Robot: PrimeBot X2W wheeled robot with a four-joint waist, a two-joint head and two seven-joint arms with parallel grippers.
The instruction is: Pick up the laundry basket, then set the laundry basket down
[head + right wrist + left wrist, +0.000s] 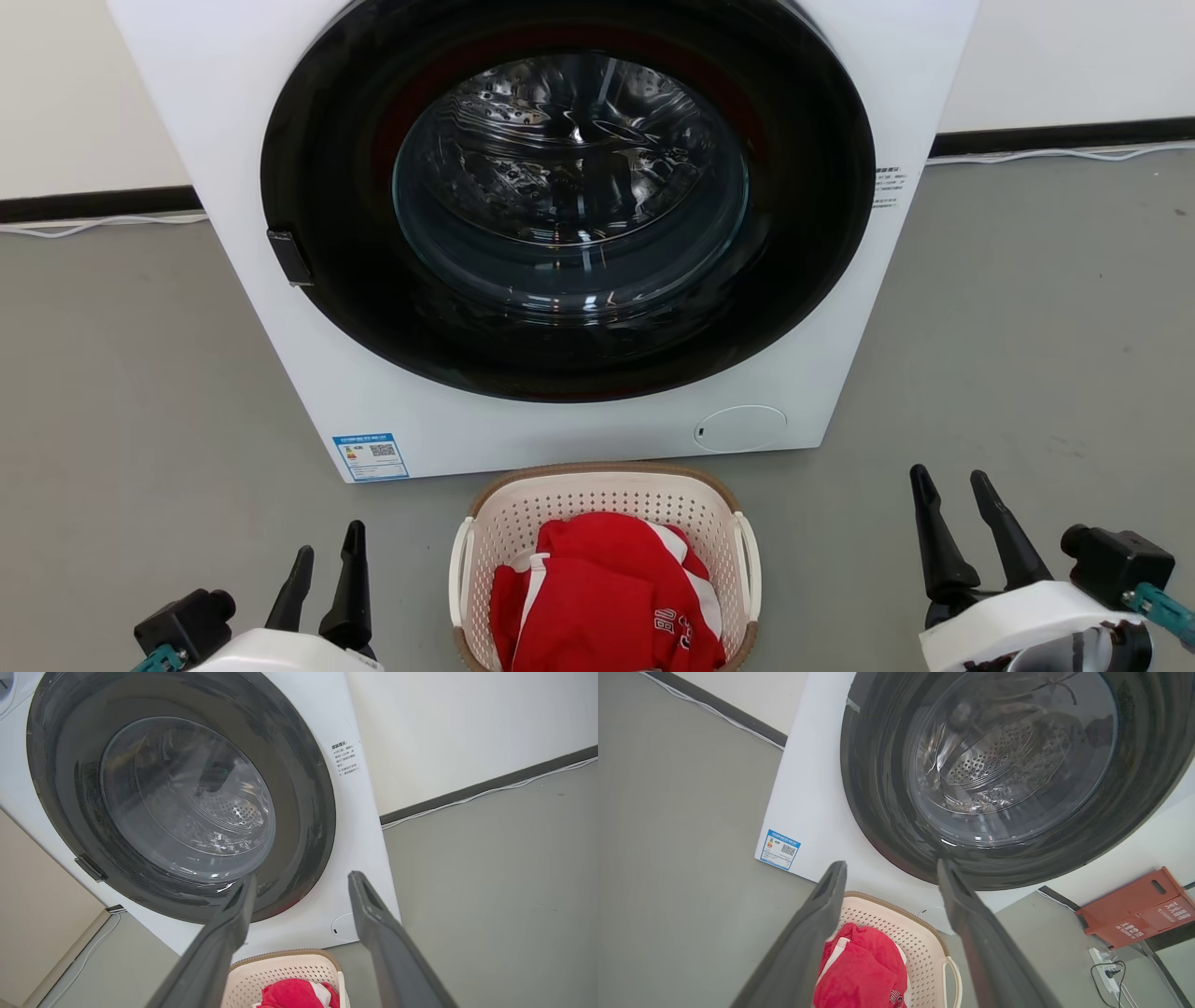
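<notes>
Left gripper (pixel 329 541): jaws spread, nothing between them, well above the grey floor (pixel 140 392) and well apart from the load.

Laundry basket (pixel 579 493): stands on the floor just in front of the washing machine (pixel 523 439), between the two grippers.

- Build: perforated cream plastic under a brown rim. Judged light and fairly stiff, though the thin walls may flex if squeezed.
- Hold points: left handle (pixel 459 569) and right handle (pixel 750 565), white loops on opposite sides. Judged best taken one per gripper and lifted level; smooth plastic could slip in a loose pinch.
- Contents: a crumpled red garment (pixel 607 597) with white trim. Soft and light, unlikely to shift much.

Washer drum, seen through the door glass (pixel 569 177): no laundry that I can make out.

Right gripper (pixel 949 481): jaws likewise apart and holding nothing, off to the basket's right and not touching it.
</notes>
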